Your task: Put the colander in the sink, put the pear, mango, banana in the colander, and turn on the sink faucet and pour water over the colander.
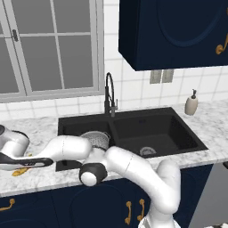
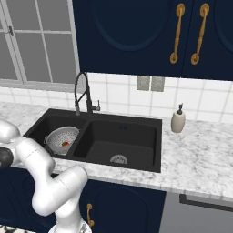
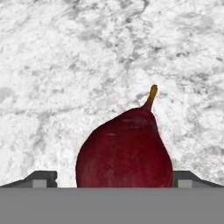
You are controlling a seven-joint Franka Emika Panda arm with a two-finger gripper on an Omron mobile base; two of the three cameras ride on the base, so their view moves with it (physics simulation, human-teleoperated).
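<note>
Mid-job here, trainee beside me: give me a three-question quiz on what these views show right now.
1. True or false: the colander sits in the left basin of the sink.
2. Which fruit lies between the fingertips of the gripper in the hand view? A) banana B) pear C) mango
3. Fill in: the pear lies on the marble ____.

Key:
1. True; it holds a small red-green fruit, and the right basin shows a bare drain.
2. B, the dark maroon fruit with a stem; the jaws stand wide on either side, not closed on it.
3. Counter.
</note>
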